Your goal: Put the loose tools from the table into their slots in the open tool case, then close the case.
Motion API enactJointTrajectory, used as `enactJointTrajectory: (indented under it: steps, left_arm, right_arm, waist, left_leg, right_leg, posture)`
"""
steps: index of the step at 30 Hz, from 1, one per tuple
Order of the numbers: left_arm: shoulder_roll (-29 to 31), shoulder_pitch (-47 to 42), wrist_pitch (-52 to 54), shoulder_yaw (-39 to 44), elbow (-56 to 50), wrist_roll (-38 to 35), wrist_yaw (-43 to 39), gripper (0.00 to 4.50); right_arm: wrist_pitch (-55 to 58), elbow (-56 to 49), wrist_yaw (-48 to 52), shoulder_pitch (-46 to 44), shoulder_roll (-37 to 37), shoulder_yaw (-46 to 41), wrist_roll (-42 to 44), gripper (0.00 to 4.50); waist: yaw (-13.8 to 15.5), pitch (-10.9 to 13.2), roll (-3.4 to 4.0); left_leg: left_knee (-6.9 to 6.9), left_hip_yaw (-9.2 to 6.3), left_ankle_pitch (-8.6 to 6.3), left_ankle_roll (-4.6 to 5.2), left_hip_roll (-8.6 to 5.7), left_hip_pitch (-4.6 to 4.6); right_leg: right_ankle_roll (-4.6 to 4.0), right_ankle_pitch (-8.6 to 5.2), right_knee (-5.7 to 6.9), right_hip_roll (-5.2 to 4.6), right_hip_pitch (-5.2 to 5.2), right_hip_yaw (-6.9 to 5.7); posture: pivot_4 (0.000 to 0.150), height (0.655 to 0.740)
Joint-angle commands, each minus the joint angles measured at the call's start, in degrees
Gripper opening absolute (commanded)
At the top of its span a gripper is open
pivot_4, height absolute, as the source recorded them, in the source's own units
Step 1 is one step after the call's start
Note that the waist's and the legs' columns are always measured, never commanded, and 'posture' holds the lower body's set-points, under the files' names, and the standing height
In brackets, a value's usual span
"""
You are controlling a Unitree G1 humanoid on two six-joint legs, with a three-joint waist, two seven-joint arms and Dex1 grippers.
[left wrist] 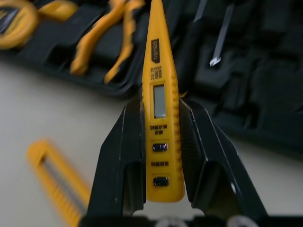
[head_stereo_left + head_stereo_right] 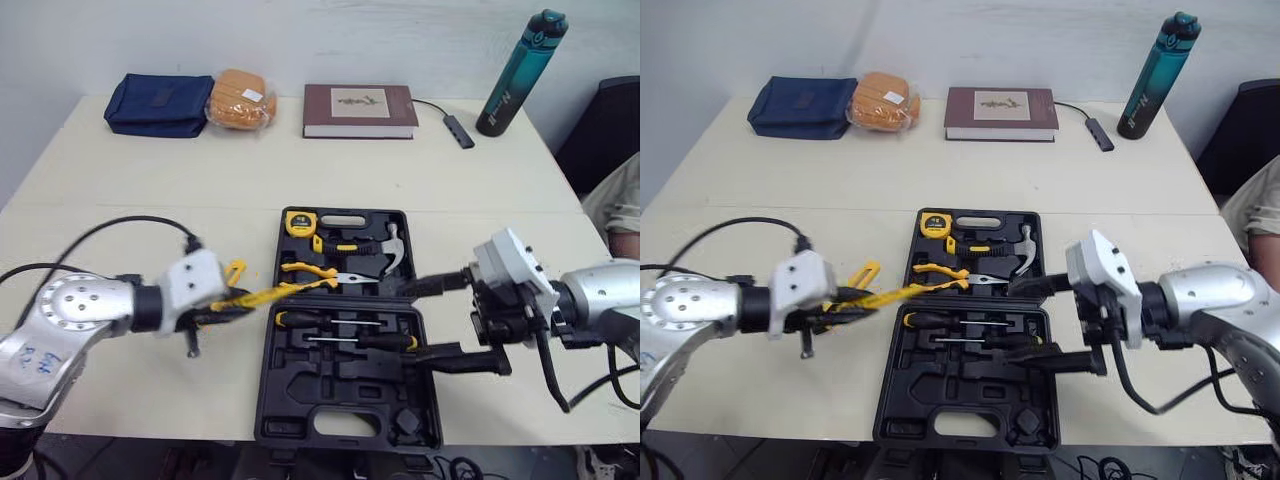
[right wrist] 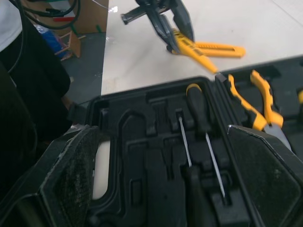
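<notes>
Over the left rim of the tool case (image 2: 265, 415): a yellow tester pen (image 2: 275, 293) lies roughly level, its tip reaching in toward the yellow-handled pliers (image 2: 320, 272).
Left gripper (image 2: 232, 307): fingers pressed against both sides of the tester pen, pinching it at the button end. Most of the pen's length sticks out beyond the fingertips.
Right gripper (image 2: 415, 322): fingers spread wide and holding nothing. It is poised over the right side of the case, above the screwdrivers (image 2: 335, 321).
Case contents: tape measure (image 2: 298, 222), hammer (image 2: 388, 250), pliers and screwdrivers are seated. Several recesses in the near half are vacant. Which recess takes the pen cannot be told.
Loose item: a yellow utility knife (image 2: 235, 270) lies on the table (image 2: 130, 190), just beside the left gripper and outside the case.
Progress, as judged: the pen is in transit and not seated, the knife is outstanding, and the case is open flat.
Risk 1: the pen is held at its rear end, so it may pivot in the grip if the tip meets the pliers handles or a moulded ridge. It could then drop askew.
Risk 2: the open right fingers overhang the tray and could foul the pen's path or dislodge a screwdriver.
Risk 3: if the pen sits proud of its recess, the case would jam on closing.
Surroundings: a book (image 2: 360, 110) and a bottle (image 2: 520, 75) stand well apart at the far edge of the table.
</notes>
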Motion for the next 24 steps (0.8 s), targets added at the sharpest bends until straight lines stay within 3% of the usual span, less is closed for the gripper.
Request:
enactJointTrajectory:
  steps: [1, 13, 24]
  left_arm:
    - [-0.57, -3.55, -0.2, -6.23, -1.42, 1.72, -2.13, 0.32]
    - [-6.01, -11.98, 0.1, -23.42, 0.61, 12.75, -2.76, 0.32]
    - [-8.41, -12.79, -1.94, -26.63, 1.8, 17.43, -4.19, 0.32]
  right_arm:
    - [-1.4, -2.78, 0.34, 2.68, -1.4, -2.57, -1.19, 4.5]
    - [-1.06, -5.78, 0.1, 12.19, -3.05, -6.92, -1.88, 4.5]
    - [-1.06, -5.53, -0.98, 13.28, -2.6, -7.37, -2.17, 4.5]
  waist:
    - [0.24, 0.01, -0.01]
    - [0.61, 0.03, -0.06]
    - [0.52, 0.05, -0.1]
  left_leg:
    - [0.0, -0.01, 0.04, 0.03, 0.0, 0.01]
    - [0.18, -0.01, 0.1, 0.15, -0.03, -0.02]
    - [0.34, -0.02, 0.11, 0.16, -0.02, -0.07]
  right_leg:
    - [0.0, 0.0, 0.02, 0.0, 0.01, -0.01]
    - [0.17, 0.09, 0.09, 0.05, 0.07, 0.05]
    - [0.22, 0.12, 0.12, 0.09, 0.07, 0.08]
  posture:
    - [0.15, 0.74]
    - [0.15, 0.74]
    - [0.15, 0.74]
